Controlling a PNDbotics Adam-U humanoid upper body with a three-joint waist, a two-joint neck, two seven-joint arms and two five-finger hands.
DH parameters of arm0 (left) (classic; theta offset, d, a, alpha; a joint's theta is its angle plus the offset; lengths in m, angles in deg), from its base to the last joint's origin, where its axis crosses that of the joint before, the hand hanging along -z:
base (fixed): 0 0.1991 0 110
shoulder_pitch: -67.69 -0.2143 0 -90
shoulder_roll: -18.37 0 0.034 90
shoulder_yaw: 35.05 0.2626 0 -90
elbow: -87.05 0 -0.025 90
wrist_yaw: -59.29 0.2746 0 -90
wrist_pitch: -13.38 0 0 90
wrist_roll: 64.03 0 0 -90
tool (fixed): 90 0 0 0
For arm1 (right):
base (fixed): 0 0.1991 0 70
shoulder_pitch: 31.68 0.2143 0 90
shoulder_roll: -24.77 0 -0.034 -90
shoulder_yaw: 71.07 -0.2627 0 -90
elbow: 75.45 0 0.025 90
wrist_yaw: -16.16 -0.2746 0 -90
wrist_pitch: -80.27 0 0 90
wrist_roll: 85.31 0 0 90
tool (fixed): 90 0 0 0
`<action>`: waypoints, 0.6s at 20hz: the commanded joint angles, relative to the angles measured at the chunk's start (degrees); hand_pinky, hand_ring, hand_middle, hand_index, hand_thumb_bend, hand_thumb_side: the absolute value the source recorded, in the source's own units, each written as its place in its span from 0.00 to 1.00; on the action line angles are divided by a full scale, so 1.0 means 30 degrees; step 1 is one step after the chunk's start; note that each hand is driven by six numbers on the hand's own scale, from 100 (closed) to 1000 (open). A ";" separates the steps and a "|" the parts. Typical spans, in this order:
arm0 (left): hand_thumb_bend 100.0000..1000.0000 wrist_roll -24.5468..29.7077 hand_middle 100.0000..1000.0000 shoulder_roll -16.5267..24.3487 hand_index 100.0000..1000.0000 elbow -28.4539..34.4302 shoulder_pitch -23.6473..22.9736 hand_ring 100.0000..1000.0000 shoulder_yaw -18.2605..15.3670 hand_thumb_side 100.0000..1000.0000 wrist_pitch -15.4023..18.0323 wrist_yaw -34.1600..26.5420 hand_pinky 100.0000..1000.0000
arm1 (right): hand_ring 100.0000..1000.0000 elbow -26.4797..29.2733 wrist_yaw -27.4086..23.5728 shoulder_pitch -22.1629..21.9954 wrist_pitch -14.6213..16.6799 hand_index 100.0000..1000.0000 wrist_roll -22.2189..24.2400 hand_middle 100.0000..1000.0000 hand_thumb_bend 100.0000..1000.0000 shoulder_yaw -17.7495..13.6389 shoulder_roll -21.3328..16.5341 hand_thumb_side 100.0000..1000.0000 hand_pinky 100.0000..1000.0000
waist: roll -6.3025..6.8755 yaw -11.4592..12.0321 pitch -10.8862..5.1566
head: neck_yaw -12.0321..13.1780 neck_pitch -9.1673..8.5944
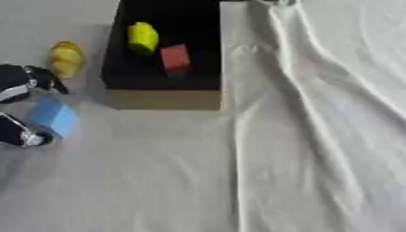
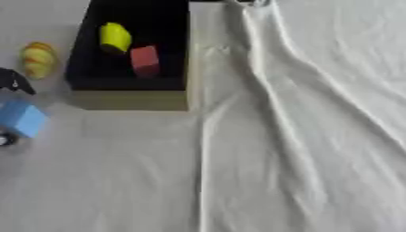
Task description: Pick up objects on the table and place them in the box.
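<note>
Closing left hand (image 1: 20,106) around light blue cube (image 1: 54,117).
Black-lined cardboard box (image 1: 164,99) lies at two o'clock from it.

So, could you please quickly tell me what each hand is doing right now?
Left hand: open around the light blue cube-shaped block.
Right hand: not in view.

white cloth (image 1: 317,149) covers the table across the whole view. heavily wrinkled on the right half: long folds run diagonally from top centre down to the right edge. 1 sharp vertical crease (image 1: 236,181) runs from mid-frame down to the bottom edge. left part lies smoother, greyer in shade. small dark blurred bit at the top edge (image 1: 277,2), can't identify.
</note>
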 commanded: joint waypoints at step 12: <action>0.11 -0.0968 0.42 0.0265 0.47 0.0963 0.0363 0.50 -0.0321 0.02 -0.0071 -0.0372 0.56 | 0.62 0.0278 -0.0534 -0.0122 -0.0049 0.66 -0.0207 0.51 0.00 -0.0291 -0.0160 0.69 0.70 | 0.0208 -0.0034 0.0006 | 0.0019 -0.0226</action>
